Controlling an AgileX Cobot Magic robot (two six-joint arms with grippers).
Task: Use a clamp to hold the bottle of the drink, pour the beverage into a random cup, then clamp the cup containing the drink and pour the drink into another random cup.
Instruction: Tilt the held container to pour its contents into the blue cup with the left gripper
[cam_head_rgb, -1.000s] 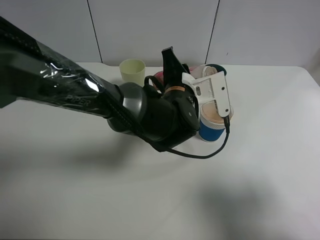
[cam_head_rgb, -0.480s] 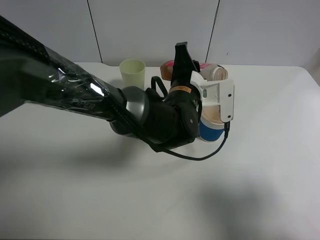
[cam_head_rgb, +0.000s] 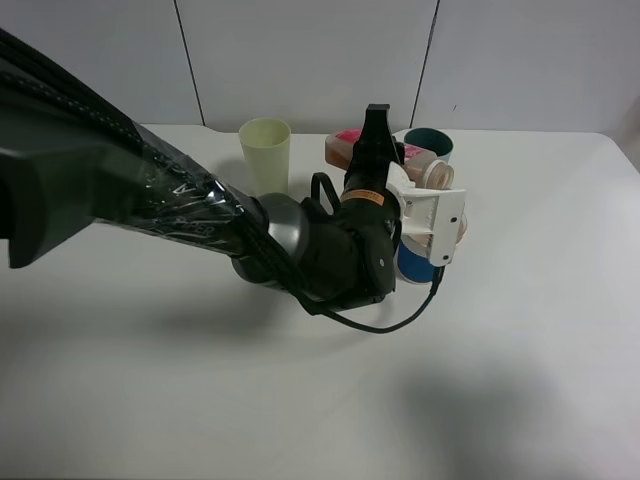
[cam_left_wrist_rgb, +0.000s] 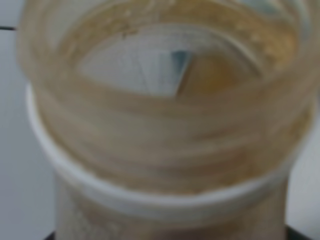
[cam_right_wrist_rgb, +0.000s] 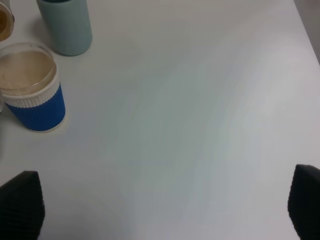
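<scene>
While the left hand (cam_head_rgb: 382, 150) pinches the bottle (cam_left_wrist_rgb: 160, 150), half-hiding the blue-banded cup (cam_head_rgb: 412, 265), the right hand (cam_right_wrist_rgb: 162, 204) stands spread.

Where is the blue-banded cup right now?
In the exterior high view the blue-banded cup stands right of centre on the table, partly hidden by the left arm, with the teal tumbler just behind it.

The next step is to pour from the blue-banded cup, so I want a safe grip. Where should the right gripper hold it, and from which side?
Probably the ribbed blue band, with the open right gripper coming level from its own side of the table. The cup stands upright with drink in it, and the bottle is held close on its other side.
</scene>
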